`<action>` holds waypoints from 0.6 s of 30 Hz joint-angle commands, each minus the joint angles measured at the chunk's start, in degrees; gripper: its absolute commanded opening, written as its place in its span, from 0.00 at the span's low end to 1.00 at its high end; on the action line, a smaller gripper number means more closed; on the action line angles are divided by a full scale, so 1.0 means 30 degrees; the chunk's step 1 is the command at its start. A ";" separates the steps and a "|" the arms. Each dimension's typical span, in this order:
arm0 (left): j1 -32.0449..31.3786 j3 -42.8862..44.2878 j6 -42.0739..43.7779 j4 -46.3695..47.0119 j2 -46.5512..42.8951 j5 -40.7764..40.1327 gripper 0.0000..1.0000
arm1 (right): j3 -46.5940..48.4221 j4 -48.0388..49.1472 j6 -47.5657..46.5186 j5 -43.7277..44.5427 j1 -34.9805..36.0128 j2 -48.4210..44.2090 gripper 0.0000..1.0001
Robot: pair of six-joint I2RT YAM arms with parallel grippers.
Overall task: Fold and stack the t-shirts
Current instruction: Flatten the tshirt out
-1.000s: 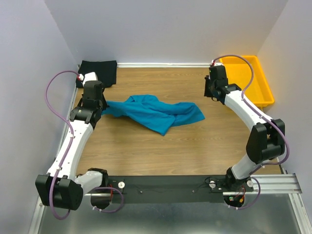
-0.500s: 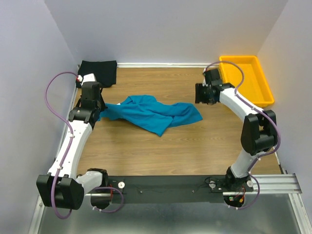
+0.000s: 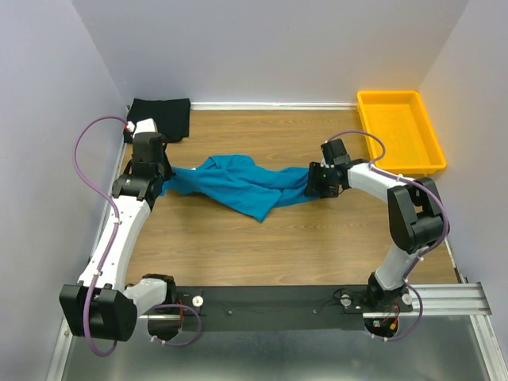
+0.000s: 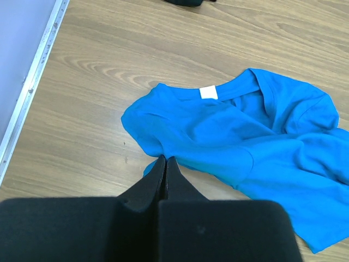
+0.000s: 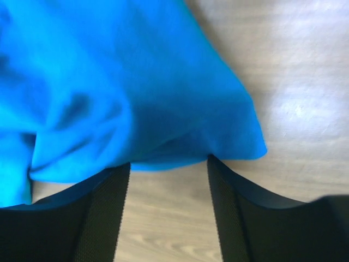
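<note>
The teal-blue t-shirt (image 3: pixel 246 182) lies crumpled across the middle of the wooden table; it also shows in the left wrist view (image 4: pixel 240 147) with its white neck label up. My left gripper (image 4: pixel 165 159) is shut, pinching the shirt's left edge. My right gripper (image 5: pixel 169 166) is open at the shirt's right edge (image 5: pixel 136 98), its fingers (image 5: pixel 112 207) reaching under the cloth's hem. In the top view the right gripper (image 3: pixel 316 184) sits at the shirt's right end. The black t-shirt (image 3: pixel 161 117) lies folded in the far left corner.
A yellow plastic tray (image 3: pixel 397 135) stands at the far right against the wall. White walls close in the table on the left, back and right. A metal rail (image 4: pixel 30 93) runs along the table's left edge.
My right arm has swung from beside the tray down and left to the shirt's right edge. The shirt's right end has shifted slightly. The left arm has stayed put.
</note>
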 commanded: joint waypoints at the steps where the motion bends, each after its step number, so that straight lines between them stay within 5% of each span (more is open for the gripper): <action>1: 0.0117 -0.0285 0.0106 0.0408 -0.0411 -0.0149 0.00 | 0.0307 0.1385 0.0428 0.2328 0.0073 0.1326 0.63; 3: 0.0117 -0.0344 0.0077 0.0408 -0.0469 -0.0178 0.00 | 0.0861 0.1414 0.0339 0.2273 0.0073 0.1827 0.60; 6: 0.0147 -0.0432 0.0106 0.0408 -0.0557 -0.0324 0.00 | 0.1535 0.1444 0.0164 0.2883 0.0132 0.2677 0.43; 8: 0.0176 -0.0374 0.0106 0.0350 -0.0587 -0.0529 0.00 | 0.1859 0.1415 0.0018 0.3645 0.0132 0.2621 0.20; 11: 0.0351 -0.0052 0.0077 0.0116 -0.0879 -0.1084 0.00 | 0.2970 0.0919 -0.1210 0.6161 0.0074 0.1776 0.01; 18: 0.0821 0.1207 0.0106 -0.0910 -0.1961 -0.3484 0.00 | 0.7743 -0.0899 -0.6070 1.2873 -0.0833 0.0539 0.01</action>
